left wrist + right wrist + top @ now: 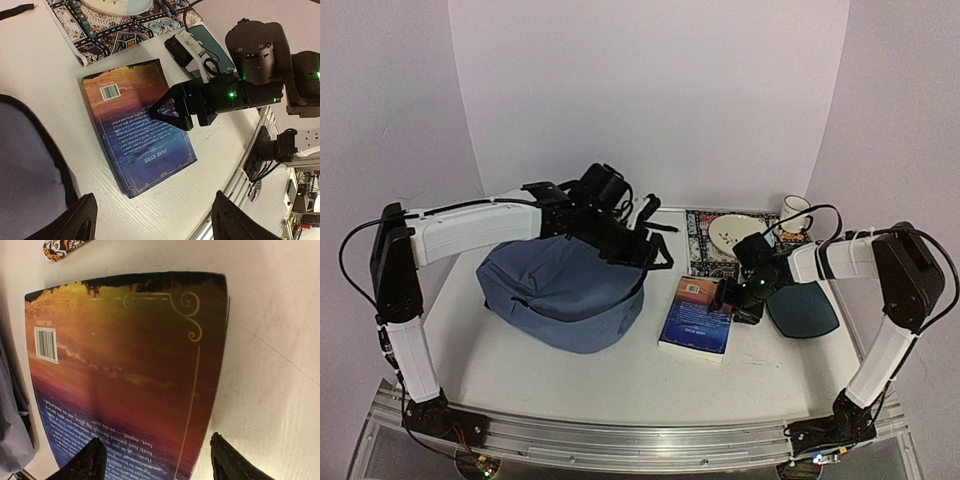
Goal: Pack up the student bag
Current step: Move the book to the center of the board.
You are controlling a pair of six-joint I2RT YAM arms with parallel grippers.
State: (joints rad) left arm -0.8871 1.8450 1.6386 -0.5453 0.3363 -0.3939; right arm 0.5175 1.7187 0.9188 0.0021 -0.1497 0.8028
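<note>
Right fingers (pixel 93 461) spread astride the book (pixel 125 365) edge, left fingers (pixel 75 222) spread empty by the student bag (pixel 560 290)

From above, your left gripper (pixel 638 250) shows plainly, black on white, at the right edge of the bag (pixel 560 295). Its wrist view cuts both fingers (pixel 75 222) at the bottom edge and the bag at the left. The right gripper (pixel 728 300) covers the right edge of the book (pixel 692 318); you can't tell whether it touches the cover. Its wrist view crops the book at the bottom. The right arm (pixel 840 262) hides part of the plate (pixel 728 230) and of a dark teal thing (pixel 810 315) near the right edge of the table (pixel 520 370).
</note>
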